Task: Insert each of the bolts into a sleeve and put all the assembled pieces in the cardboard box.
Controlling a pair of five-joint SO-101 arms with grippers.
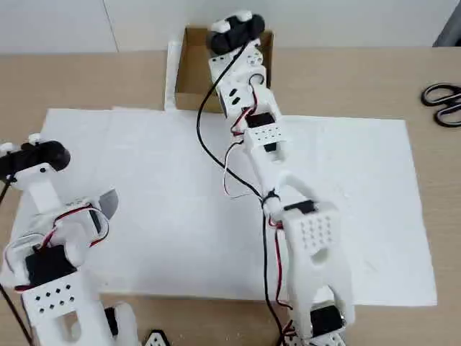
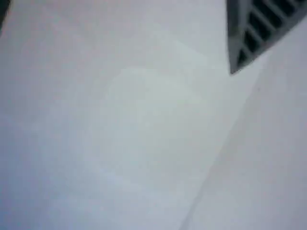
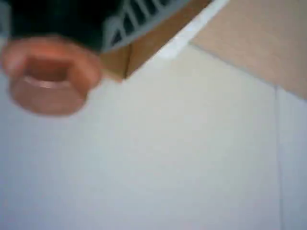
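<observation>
My right arm stretches across the white paper to the cardboard box [image 1: 189, 68] at the table's far edge, and its gripper [image 1: 238, 32] hangs over the box. In the right wrist view the round orange head of a bolt sits close under the black sleeve it is in, beside the grey ribbed finger [image 3: 139, 19]; the gripper looks shut on it. The box wall [image 3: 148, 48] is just behind. My left gripper [image 1: 106, 205] rests low over the paper's left part, open, with one ribbed finger [image 2: 254, 33] and nothing between the fingers.
A large white paper sheet [image 1: 180, 180] covers the middle of the wooden table [image 1: 72, 79]. Black-handled scissors [image 1: 443, 101] lie at the far right edge. The right arm's links and cables cross the paper's centre.
</observation>
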